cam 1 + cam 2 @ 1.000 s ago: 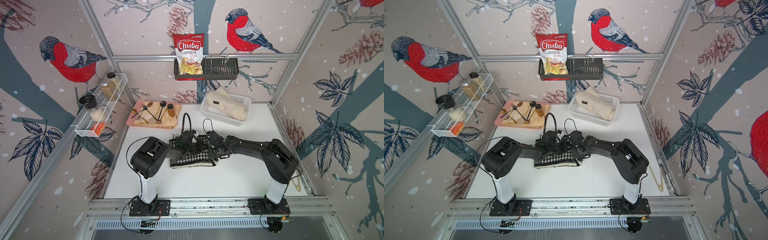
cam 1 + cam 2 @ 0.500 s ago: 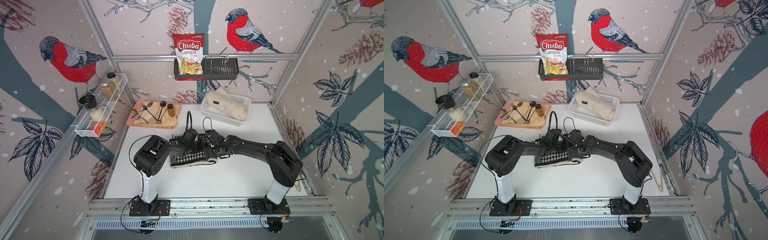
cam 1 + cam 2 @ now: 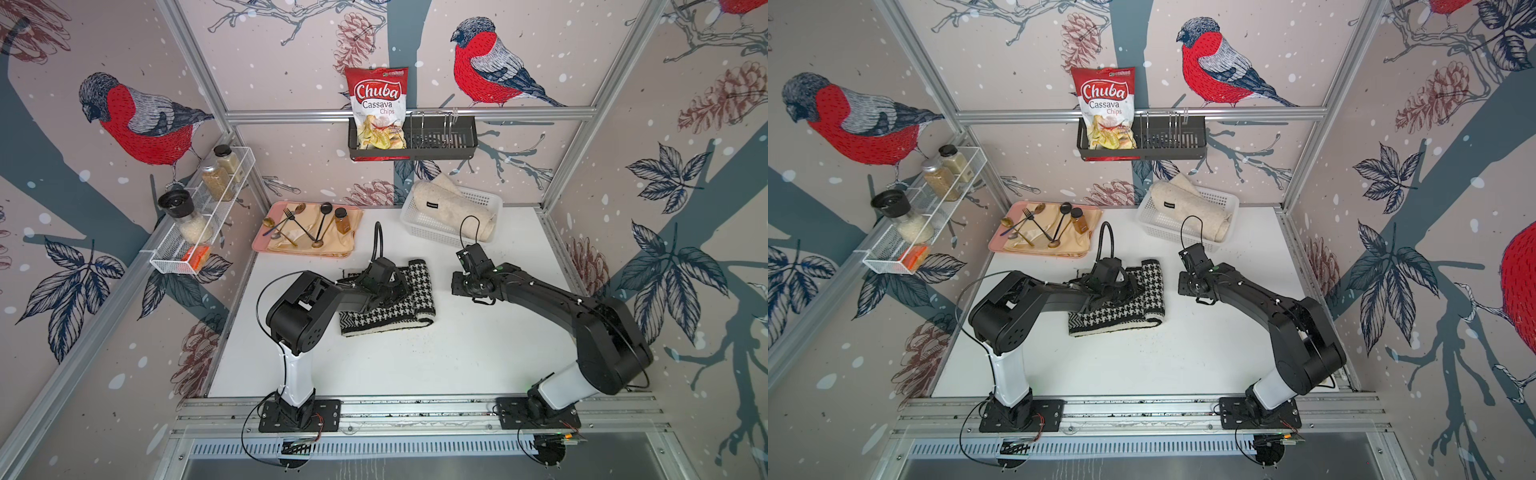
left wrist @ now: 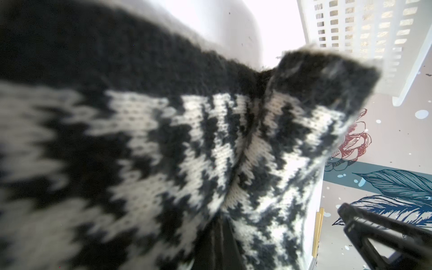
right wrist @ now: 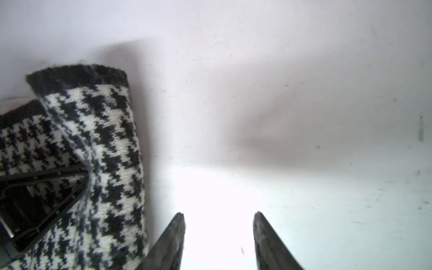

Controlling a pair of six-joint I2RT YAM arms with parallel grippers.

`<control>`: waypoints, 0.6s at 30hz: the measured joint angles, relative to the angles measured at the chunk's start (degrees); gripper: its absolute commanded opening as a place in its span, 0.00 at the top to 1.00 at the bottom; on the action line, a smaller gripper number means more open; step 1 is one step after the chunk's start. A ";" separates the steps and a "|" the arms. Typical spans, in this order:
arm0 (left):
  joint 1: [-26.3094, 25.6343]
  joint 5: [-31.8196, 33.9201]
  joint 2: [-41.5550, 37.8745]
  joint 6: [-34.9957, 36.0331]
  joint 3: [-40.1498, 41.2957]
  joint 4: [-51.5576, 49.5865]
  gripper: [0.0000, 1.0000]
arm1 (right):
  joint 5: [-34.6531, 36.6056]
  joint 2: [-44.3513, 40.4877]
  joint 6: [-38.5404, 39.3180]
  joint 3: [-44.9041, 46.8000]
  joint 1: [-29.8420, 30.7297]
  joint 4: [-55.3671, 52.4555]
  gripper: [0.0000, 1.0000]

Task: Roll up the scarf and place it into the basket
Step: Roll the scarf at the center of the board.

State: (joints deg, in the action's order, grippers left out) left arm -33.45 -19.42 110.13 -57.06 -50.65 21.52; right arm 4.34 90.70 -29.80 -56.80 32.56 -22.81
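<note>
The black-and-white houndstooth scarf (image 3: 415, 299) lies partly rolled, well apart from the white perforated basket (image 3: 428, 226), which holds a cream roll.

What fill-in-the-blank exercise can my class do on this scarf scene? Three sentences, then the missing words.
1. The scarf has a black-and-white ____ pattern.
2. The white basket already holds a rolled ____ cloth.
3. The right gripper hovers over bare table, its jaws ____.

Missing words: houndstooth; cream; open
</note>
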 measured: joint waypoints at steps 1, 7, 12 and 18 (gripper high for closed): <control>0.00 0.00 0.00 0.02 0.00 -0.02 1.00 | -0.50 1.40 0.15 -0.37 -0.17 0.61 0.63; 0.00 0.00 -0.04 0.07 -0.02 -0.13 1.00 | -5.97 9.40 1.44 -1.33 -1.84 5.68 0.84; 0.13 -0.20 -0.07 0.17 0.44 0.48 1.00 | -14.27 12.74 2.64 -1.73 -1.57 12.48 0.86; 1.36 -1.64 -1.27 0.50 2.99 2.58 1.00 | -22.93 13.90 2.62 -2.19 1.60 19.78 0.86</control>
State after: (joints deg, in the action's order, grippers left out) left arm -32.10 -21.06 108.86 -56.55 -47.66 24.10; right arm -18.59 104.60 -27.18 -58.98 34.15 -3.03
